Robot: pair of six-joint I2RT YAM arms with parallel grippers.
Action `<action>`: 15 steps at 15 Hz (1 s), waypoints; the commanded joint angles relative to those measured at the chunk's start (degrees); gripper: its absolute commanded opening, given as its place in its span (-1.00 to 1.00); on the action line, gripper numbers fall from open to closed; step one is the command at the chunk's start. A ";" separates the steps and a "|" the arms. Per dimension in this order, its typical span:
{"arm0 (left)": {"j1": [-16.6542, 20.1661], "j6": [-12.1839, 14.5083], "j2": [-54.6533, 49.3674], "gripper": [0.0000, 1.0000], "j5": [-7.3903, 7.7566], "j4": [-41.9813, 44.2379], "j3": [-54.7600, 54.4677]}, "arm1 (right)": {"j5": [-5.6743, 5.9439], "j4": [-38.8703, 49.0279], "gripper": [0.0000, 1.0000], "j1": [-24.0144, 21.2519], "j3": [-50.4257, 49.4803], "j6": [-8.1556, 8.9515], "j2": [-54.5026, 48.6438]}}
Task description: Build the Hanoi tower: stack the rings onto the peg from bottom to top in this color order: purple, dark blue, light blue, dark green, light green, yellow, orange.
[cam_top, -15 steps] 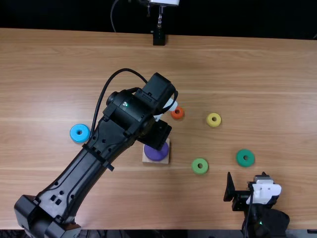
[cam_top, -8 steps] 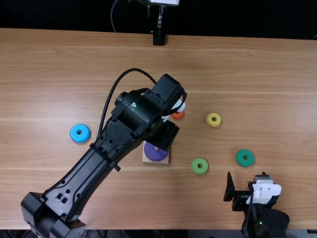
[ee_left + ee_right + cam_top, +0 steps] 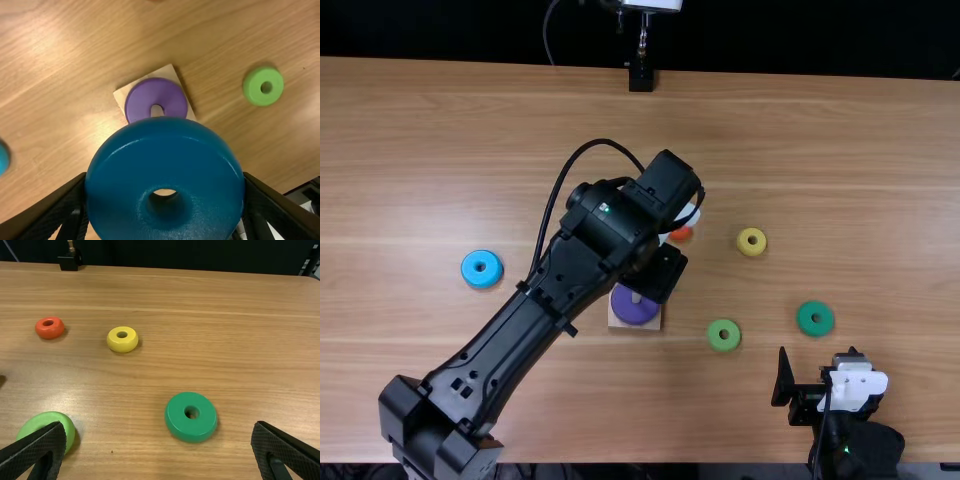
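- The dark blue ring point(image 3: 165, 155) is pinched by its sides in the left gripper point(image 3: 165, 177), raised above the table close by the wooden base point(image 3: 635, 328); how high, I can't tell.
- Its round face and hole are turned toward the left wrist camera. Being round, it has no long axis across that face; the hole's axis looks roughly upright, perhaps slightly tilted.
- On the base, the purple ring point(image 3: 175, 97) sits flat around the peg point(image 3: 157, 111), so the step in hand seems to be adding the second ring.
- Next calls for centring the hole over the peg, levelling the ring, lowering it onto purple, then letting go.
- Out from the base: light green ring point(image 3: 724, 346) near, to its right; orange ring point(image 3: 681, 234) beyond it, slightly right; yellow ring point(image 3: 751, 252) beyond and right; light blue ring point(image 3: 481, 282) to its left; dark green ring point(image 3: 815, 332) well to its right.
- The right gripper point(image 3: 159, 425), spread and empty, is right of the base, toward the table's near edge.
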 commanded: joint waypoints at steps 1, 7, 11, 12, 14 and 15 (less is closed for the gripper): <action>-0.68 -0.18 1.02 -1.00 0.18 -0.16 1.50 | 0.53 -3.54 1.00 -0.70 -6.81 0.03 -0.40; -0.77 -0.18 1.10 -0.76 0.29 -0.05 1.06 | 0.53 -3.54 1.00 -0.70 -6.81 0.13 -0.40; -0.77 0.24 1.28 -0.61 0.29 0.05 0.89 | 0.53 -3.54 1.00 -0.70 -6.81 0.13 -0.40; -1.03 0.35 1.37 -0.28 0.50 1.32 1.06 | 0.53 -3.54 1.00 -0.70 -6.81 0.13 -0.40; -1.56 0.24 1.37 1.00 2.08 1.21 1.06 | 0.53 -3.54 1.00 -0.70 -6.81 0.13 -0.40; -1.38 0.14 1.37 1.00 2.19 0.58 0.97 | 0.53 -3.54 1.00 -0.70 -6.81 0.13 -0.40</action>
